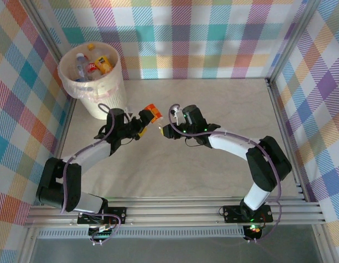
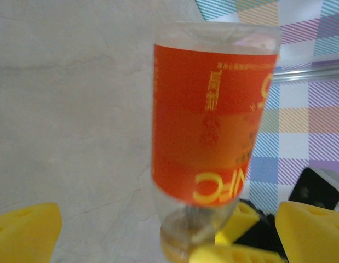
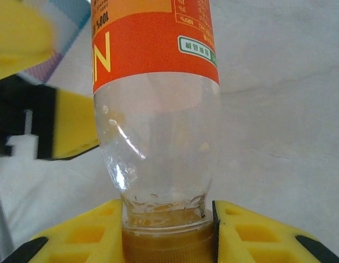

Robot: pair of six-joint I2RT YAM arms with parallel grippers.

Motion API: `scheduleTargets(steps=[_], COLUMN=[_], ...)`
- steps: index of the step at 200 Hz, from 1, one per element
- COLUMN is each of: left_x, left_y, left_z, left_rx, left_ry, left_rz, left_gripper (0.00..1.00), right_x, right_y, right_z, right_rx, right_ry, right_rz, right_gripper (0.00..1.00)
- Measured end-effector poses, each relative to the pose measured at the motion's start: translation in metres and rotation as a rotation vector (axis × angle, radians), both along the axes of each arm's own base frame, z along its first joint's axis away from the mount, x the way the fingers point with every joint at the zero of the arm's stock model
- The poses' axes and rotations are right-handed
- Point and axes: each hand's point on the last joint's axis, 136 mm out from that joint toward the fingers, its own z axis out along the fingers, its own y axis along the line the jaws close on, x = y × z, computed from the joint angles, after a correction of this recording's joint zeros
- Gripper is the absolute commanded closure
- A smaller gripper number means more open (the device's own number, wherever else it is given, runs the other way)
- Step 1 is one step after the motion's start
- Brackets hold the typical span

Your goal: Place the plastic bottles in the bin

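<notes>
One orange-labelled bottle [image 3: 158, 126], neck clenched in right jaws, sits between released left jaws near bin [image 1: 106, 101].

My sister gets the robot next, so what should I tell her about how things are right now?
The left gripper is open, with a finger on each side of the orange-label bottle, not gripping it.
The right gripper is shut on that bottle's neck and holds it near the bin.
Done: several bottles lie in the bin.
Left: this bottle must go in, probably by closing the left gripper, letting go with the right, then carrying it over.
</notes>
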Motion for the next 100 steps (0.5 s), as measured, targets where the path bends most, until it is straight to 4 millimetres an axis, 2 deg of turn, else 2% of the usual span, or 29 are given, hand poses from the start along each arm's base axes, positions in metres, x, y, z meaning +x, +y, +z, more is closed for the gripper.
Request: scheduleTargets(steps=[28, 52, 100], left_x=[0.014, 0.022, 0.029], left_y=[-0.004, 0.004, 0.001], left_z=[0.011, 0.008, -0.005], left_rx=[0.024, 0.059, 0.1], left_ry=[-0.041, -0.048, -0.046], left_rz=[0.044, 0.098, 0.083], left_gripper=[0.02, 0.08, 0.34], right_x=[-0.013, -0.023, -0.038], right_y=[0.009, 0.011, 0.012], right_z=[0.012, 0.014, 0.007], right_rx=[0.046, 0.078, 0.097], right_ry=[0.02, 0.048, 0.104], right_rz=[0.042, 0.068, 0.112], right_gripper=[0.78, 0.78, 0.75])
